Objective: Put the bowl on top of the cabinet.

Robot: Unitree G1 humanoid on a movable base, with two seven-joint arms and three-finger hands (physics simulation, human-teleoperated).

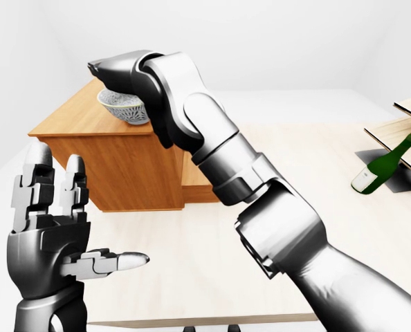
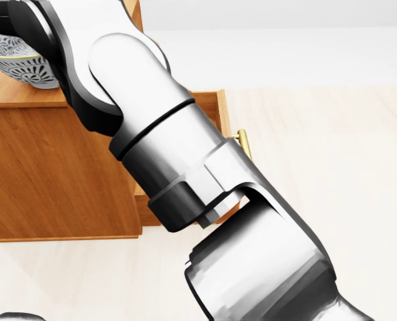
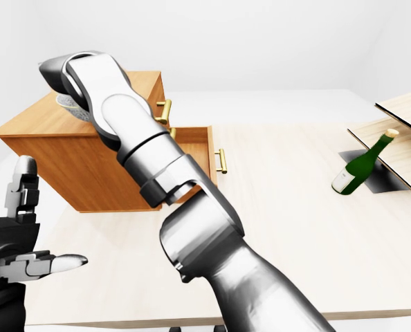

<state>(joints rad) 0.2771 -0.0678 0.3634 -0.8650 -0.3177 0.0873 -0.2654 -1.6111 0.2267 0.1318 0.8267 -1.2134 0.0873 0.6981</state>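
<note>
The bowl, white with a dark lace pattern, stands upright at the top of the wooden cabinet, at or just above its surface; I cannot tell whether it touches. My right hand reaches over it from above and grips its rim, though the fingers are mostly hidden behind the wrist. In the head view the bowl shows at the upper left, partly behind my right arm. My left hand is raised at the lower left, fingers spread and empty, well short of the cabinet.
The cabinet's lower drawer stands pulled out, with a brass handle. A green bottle leans on a dark mat at the right, beside wooden panels. Pale floor lies between.
</note>
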